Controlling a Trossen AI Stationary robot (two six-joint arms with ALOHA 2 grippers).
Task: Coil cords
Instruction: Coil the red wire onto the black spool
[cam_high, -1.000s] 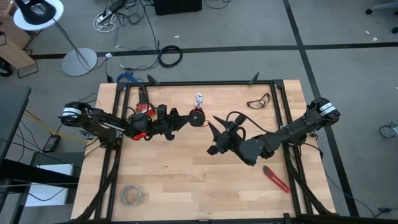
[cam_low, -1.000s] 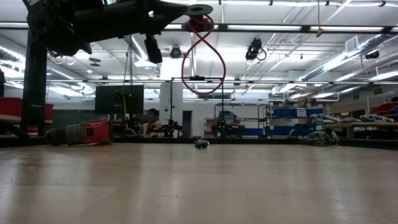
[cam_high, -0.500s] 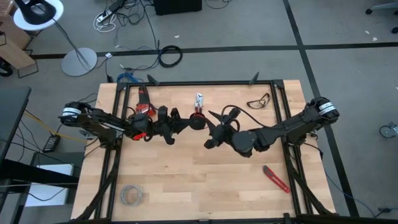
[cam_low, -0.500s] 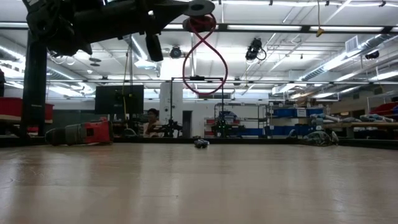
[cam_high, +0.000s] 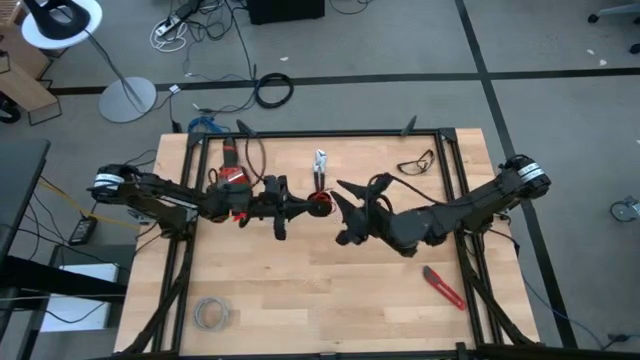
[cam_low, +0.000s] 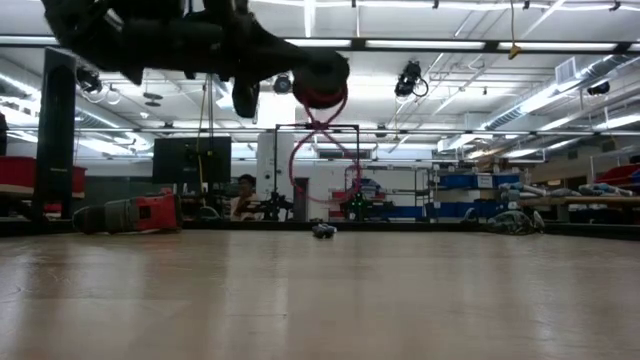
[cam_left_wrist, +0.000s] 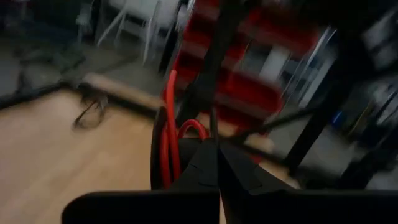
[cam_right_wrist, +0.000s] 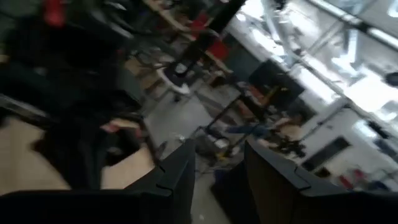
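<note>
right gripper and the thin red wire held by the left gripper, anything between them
Nothing: in the high view only bare wooden table shows between the open right gripper and the thin red wire in the shut left gripper.

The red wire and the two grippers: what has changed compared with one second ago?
The left gripper, still shut on the red wire, moved lower, so the loop hangs nearer the table. The right gripper rose slightly and stays open. The red-handled cutter did not move.
</note>
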